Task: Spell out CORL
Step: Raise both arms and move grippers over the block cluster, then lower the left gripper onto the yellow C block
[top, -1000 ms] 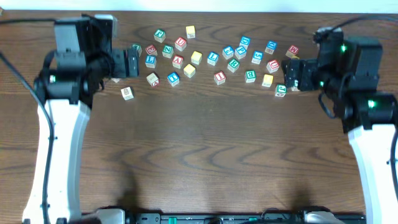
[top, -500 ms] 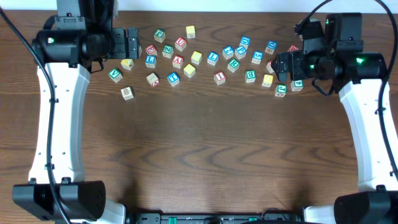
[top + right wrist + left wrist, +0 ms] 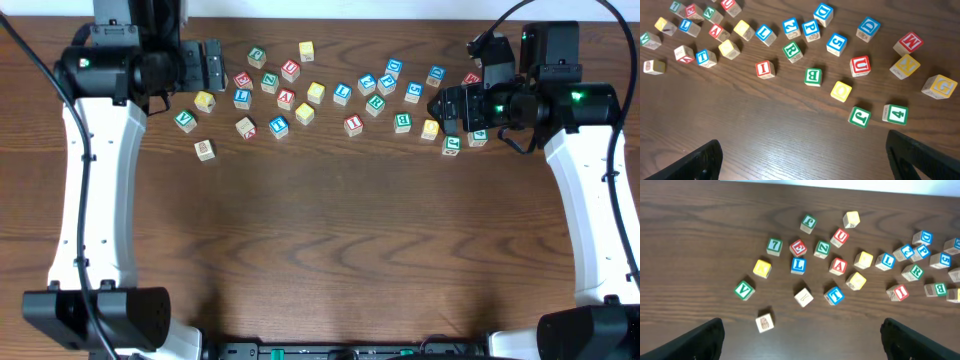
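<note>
Overhead shows the worktop (image 3: pixel 330 250) with all the letter cubes scattered in a loose band along its far edge, so there's no CORL row yet. The left gripper (image 3: pixel 213 66) hangs at the band's left end and the right gripper (image 3: pixel 441 105) over its right end, both spread wide and holding nothing. From the right wrist I can pick out a green R cube (image 3: pixel 792 51), a blue L cube (image 3: pixel 765 34) and a yellow cube (image 3: pixel 841 91) that looks like an O. The C I honestly can't find, the yellow print is too faint. These should be light, stiff wooden blocks, not fragile, maybe a bit slick on painted faces. I'd pinch two opposite side faces from above, whichever pair has room from the neighbours.
</note>
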